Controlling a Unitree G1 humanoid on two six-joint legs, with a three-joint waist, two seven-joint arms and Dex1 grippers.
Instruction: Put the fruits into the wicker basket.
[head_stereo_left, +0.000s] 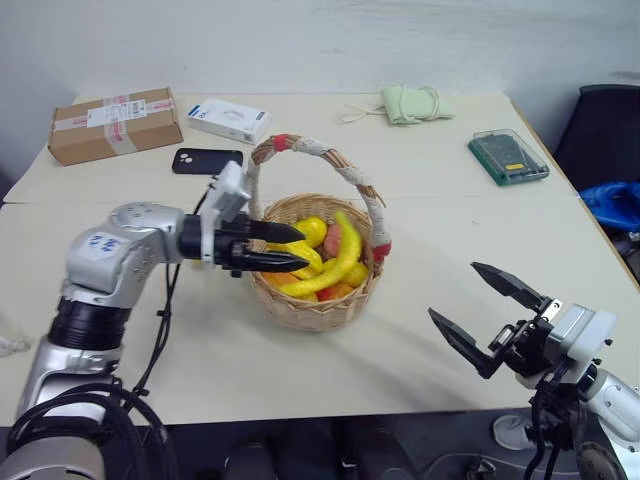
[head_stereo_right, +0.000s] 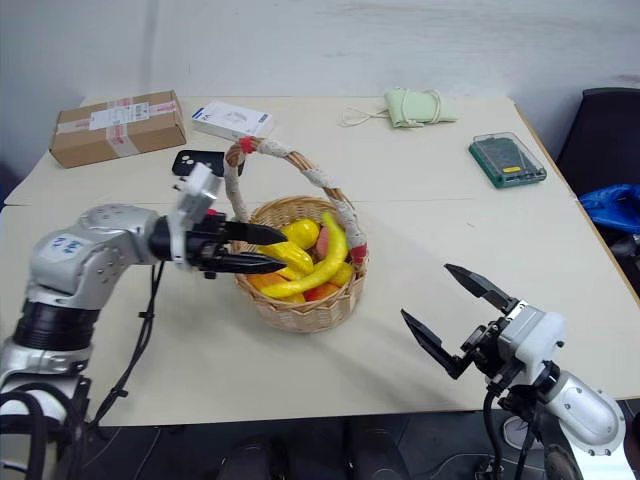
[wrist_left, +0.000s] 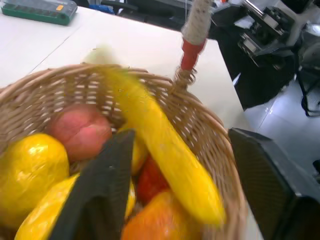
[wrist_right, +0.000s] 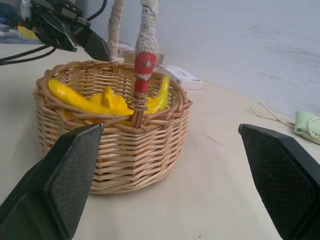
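**A:** Centre frame, on the pale tabletop (head_stereo_left: 420, 220) — the round, light-tan woven wicker basket (head_stereo_left: 318, 300) with its tall cord-wrapped arched handle, holding what looks like every toy fruit in sight but one: a long curved yellow banana (head_stereo_left: 335, 262), a round glossy yellow fruit (head_stereo_left: 312, 231), a peach-pink piece (head_stereo_left: 333, 238) and an orange one (head_stereo_left: 335, 291) low in the heap.

**B:** And the arms?

**A:** From centre left, the left gripper (head_stereo_left: 285, 247) reaches just over the basket's rim; its two black fingers stand apart around nothing, the banana lying loose below them. At lower right, the right gripper (head_stereo_left: 487, 313) hangs well apart from the basket, jaws spread wide and empty.

**B:** Any fruit left outside?

**A:** One, red and yellow, left of the basket, mostly hidden behind the left gripper. At upper left of the frame sit a taped brown cardboard box (head_stereo_left: 115, 123), a white flat packet (head_stereo_left: 229, 119) and a black phone (head_stereo_left: 206, 160); at upper right, a pale green pouch (head_stereo_left: 412, 103) and a green clear-lidded case (head_stereo_left: 508, 157) — none of them fruit.

**B:** So the job is about done?

**A:** By my reading, no — one fruit still has to go into the basket.
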